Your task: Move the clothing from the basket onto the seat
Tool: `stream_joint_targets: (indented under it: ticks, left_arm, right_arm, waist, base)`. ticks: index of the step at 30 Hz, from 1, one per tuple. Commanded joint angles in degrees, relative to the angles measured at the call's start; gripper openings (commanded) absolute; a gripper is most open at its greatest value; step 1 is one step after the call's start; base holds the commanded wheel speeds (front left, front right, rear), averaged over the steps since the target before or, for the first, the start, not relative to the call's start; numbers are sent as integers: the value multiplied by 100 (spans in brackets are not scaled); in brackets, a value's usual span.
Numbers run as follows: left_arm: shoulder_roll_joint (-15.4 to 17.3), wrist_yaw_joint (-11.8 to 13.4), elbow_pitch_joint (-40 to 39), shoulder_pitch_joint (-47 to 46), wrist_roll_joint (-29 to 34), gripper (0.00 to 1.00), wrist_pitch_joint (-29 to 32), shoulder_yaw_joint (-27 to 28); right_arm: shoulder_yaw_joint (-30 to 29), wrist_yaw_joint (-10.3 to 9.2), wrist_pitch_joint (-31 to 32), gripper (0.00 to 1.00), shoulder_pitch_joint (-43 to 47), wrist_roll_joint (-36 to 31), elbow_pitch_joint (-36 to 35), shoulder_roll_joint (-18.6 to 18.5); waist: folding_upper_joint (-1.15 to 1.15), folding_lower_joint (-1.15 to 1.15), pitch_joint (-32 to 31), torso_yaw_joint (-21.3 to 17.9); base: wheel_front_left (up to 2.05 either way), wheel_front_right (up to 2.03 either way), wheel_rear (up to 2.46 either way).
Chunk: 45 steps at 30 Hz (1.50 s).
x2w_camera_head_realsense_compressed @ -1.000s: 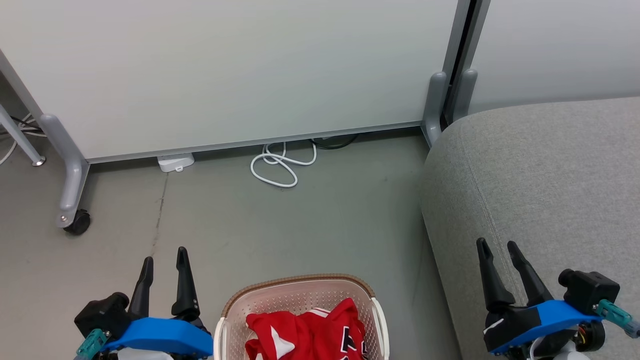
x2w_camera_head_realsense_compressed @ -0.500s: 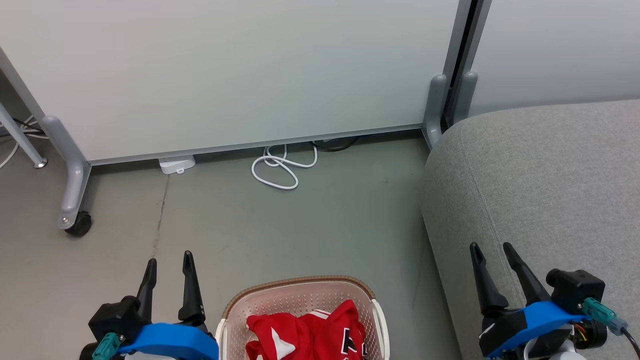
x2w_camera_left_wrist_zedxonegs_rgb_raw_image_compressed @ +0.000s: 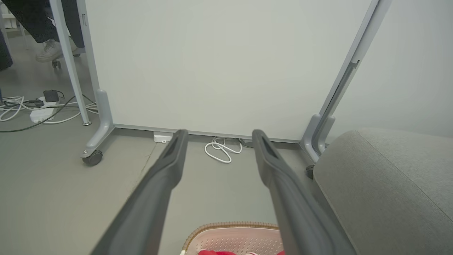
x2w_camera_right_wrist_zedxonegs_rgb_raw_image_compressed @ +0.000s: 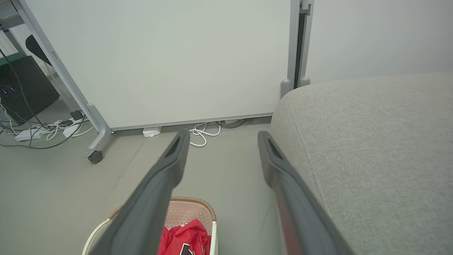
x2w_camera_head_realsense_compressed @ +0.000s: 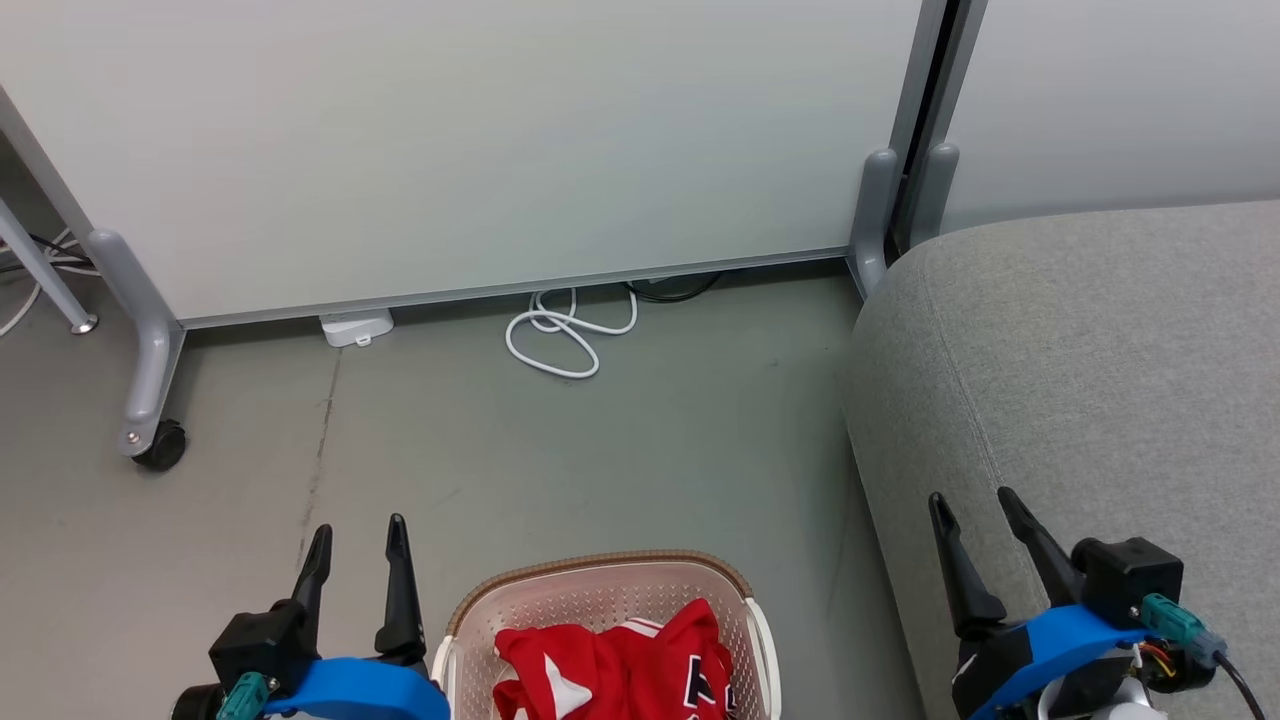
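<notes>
Red clothing [x2w_camera_head_realsense_compressed: 620,665] with white trim and black lettering lies bunched in the cream perforated basket [x2w_camera_head_realsense_compressed: 590,580], which stands on the floor at the bottom middle of the head view. The grey seat [x2w_camera_head_realsense_compressed: 1090,350] fills the right side. My left gripper [x2w_camera_head_realsense_compressed: 358,535] is open just left of the basket, with nothing between its fingers. My right gripper [x2w_camera_head_realsense_compressed: 975,502] is open over the seat's front corner, also holding nothing. The left wrist view catches the basket's brown rim [x2w_camera_left_wrist_zedxonegs_rgb_raw_image_compressed: 230,225] between the fingers; the right wrist view shows the clothing [x2w_camera_right_wrist_zedxonegs_rgb_raw_image_compressed: 184,235] low down.
A white partition panel [x2w_camera_head_realsense_compressed: 480,140] on grey wheeled feet [x2w_camera_head_realsense_compressed: 150,440] stands behind. A coiled white cable [x2w_camera_head_realsense_compressed: 565,335] and a white power adapter [x2w_camera_head_realsense_compressed: 355,325] lie at its base. More cables and a power strip [x2w_camera_left_wrist_zedxonegs_rgb_raw_image_compressed: 39,111] lie at far left. A person's shoe [x2w_camera_left_wrist_zedxonegs_rgb_raw_image_compressed: 51,49] shows beyond.
Both grippers have drawn back toward the bottom edge of the head view, the left one drifting right toward the basket and the right one slightly left. Both stay open.
</notes>
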Motion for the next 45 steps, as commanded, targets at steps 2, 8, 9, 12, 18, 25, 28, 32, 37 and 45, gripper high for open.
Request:
stream_joint_targets:
  ticks: [2,8,9,12,18,25,28,32,37,45]
  left_arm:
    - [49,26,-1,-81,139,100,-56,-18]
    - [65,76,16,-84,310,100,-118,-49]
    - [67,79,15,-82,343,100,-116,-56]
    - [75,84,9,-81,410,100,-127,-77]
    - [88,121,21,-92,570,100,-164,-116]
    - [83,130,34,-98,437,100,-106,-119]
    - [92,130,42,-107,418,100,-100,-128]
    - [101,139,45,-100,391,100,-104,-144]
    - [107,151,129,-69,344,100,-52,-156]
    - [151,84,854,-439,191,100,141,-113]
  right_arm:
    - [-27,12,-20,100,-26,-158,-20,-42]
    - [-81,12,-58,100,-32,-418,-20,-43]
    - [-82,12,-67,100,-32,-454,-21,-42]
    - [-72,13,-98,100,-35,-573,-27,-43]
    - [-42,13,-133,100,-38,-791,-44,-46]
    - [-50,12,-133,100,-43,-720,-43,-45]
    - [-38,12,-137,100,-56,-712,-35,-45]
    - [-13,9,-151,100,-79,-697,-15,-45]
    - [131,9,-145,100,-176,-677,-66,-44]
    - [469,9,-199,100,-482,-619,-302,-42]
  waist:
    - [0,0,4,-1]
    - [0,0,15,2]
    - [0,0,17,4]
    - [0,0,24,10]
    - [0,0,46,25]
    - [0,0,61,46]
    - [0,0,67,52]
    - [0,0,80,39]
    - [0,0,228,-131]
    - [0,0,929,-664]
  base:
    - [0,0,0]
    - [0,0,0]
    - [0,0,0]
    - [0,0,0]
    - [0,0,0]
    - [0,0,0]
    - [0,0,0]
    - [0,0,0]
    - [0,0,0]
    - [0,0,0]
